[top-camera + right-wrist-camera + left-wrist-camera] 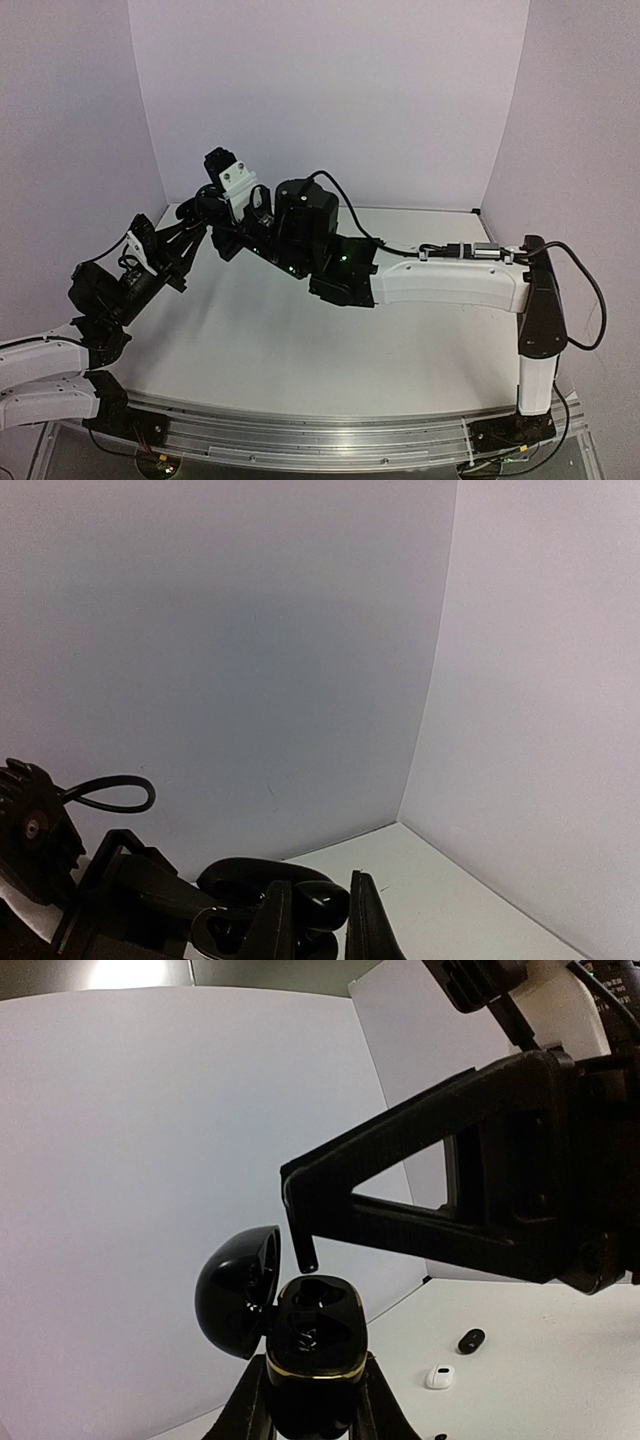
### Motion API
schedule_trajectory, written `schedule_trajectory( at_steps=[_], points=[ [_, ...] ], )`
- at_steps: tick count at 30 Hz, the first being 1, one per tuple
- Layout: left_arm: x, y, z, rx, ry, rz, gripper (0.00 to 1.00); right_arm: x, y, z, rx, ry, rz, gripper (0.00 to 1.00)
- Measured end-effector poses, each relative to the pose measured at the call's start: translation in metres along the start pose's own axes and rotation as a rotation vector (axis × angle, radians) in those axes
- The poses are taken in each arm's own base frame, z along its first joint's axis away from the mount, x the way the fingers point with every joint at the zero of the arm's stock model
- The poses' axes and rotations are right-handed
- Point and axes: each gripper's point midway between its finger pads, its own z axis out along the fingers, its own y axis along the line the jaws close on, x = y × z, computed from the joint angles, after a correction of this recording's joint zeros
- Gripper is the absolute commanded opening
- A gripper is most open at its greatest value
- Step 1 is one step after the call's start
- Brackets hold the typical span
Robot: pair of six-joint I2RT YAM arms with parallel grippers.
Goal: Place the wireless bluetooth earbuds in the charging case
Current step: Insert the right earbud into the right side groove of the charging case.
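Left wrist view puts the left pincer clamped tight round the base of the black charging case. The case is held upright, clear of the bench, with its lid swung open to one side. Just above the open wells hangs the right pincer, almost closed on a black earbud. The stem points down, close to the case's rim but not yet inside.

The likeliest slip, as I judge it, is at the rim. The earbud is pinched by very little, so a nudge against the edge could twist it or pop it free to drop onto the bench. If the stem is not lined up with its well, pressing down could tilt the case in the left grip or strain the open lid. The two arms are crowded together, so the fingers could also knock one another.

The bench is plain, smooth white. A spare black earbud and a white earbud lie near each other on it, beyond the case. Pale, bare walls close the space in on three sides under even light.
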Motion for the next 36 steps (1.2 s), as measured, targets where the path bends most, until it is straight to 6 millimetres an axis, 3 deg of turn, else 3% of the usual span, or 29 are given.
schedule_trajectory(
  at_steps=[17, 36],
  points=[
    [0.002, -0.001, 0.0, 0.007, 0.007, -0.014, 0.0, 0.012, 0.001, 0.0, -0.011, 0.027, -0.036, 0.0],
    [0.007, -0.003, -0.002, 0.017, 0.034, -0.103, 0.0, 0.022, 0.006, 0.0, -0.049, 0.053, -0.371, 0.0]
  ],
)
